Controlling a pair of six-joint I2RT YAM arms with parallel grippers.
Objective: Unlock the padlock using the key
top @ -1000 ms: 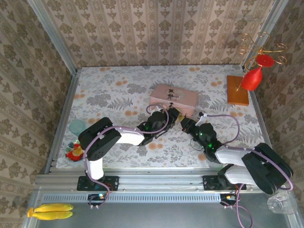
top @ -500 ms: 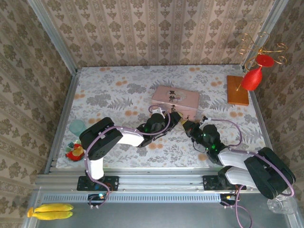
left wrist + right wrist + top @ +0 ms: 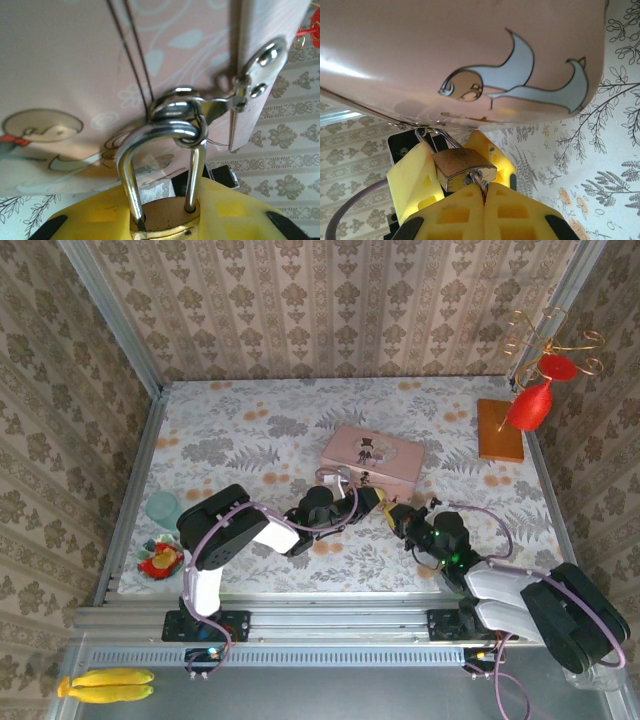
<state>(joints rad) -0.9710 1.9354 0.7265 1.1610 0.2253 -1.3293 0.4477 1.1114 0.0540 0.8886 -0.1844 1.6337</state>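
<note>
The small brass padlock (image 3: 462,167) hangs by its silver shackle (image 3: 131,165) from the hasp ring (image 3: 176,100) on the front of the pink tin (image 3: 372,457). My left gripper (image 3: 165,216) is shut on the padlock body, one yellow finger (image 3: 412,180) on each side. The key (image 3: 480,181) sits in the keyhole on the underside of the padlock. My right gripper (image 3: 484,194) is shut on the key, its pads pressed together just below the lock. From above, both grippers (image 3: 385,508) meet in front of the tin.
A wooden base (image 3: 500,430) carrying a wire stand with red ornaments stands at the back right. A teal lid (image 3: 162,505) and a small colourful toy (image 3: 158,560) lie at the left edge. The tin sits close behind the grippers.
Both grippers, with padlock and key, have shifted a little nearer. The pink tin has been dragged along and turned slightly.
</note>
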